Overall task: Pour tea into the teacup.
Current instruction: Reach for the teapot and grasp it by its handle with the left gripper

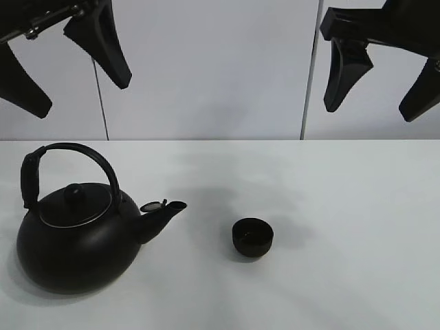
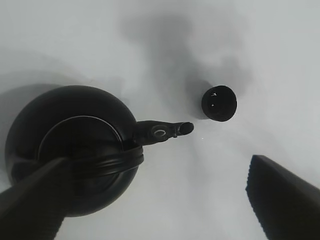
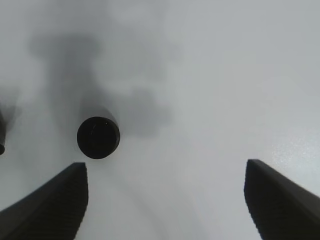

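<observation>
Below the left fingers (image 1: 103, 45) and right fingers (image 1: 342, 75), all spread wide, the teacup (image 1: 252, 237) stands beside the kettle (image 1: 75, 247).

The high view's top edge cuts off the left gripper (image 1: 81, 96) and the right gripper (image 1: 371, 111), leaving only their fingers. In the left wrist view one blurred finger (image 2: 35, 200) hides part of the handle of the kettle (image 2: 85, 110). The inside of the teacup (image 3: 98, 137) is too dark to tell any contents.

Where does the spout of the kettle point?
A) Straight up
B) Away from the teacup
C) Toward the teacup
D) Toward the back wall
C: the kettle has its spout aimed sideways at the teacup, with a clear gap between them.
</observation>
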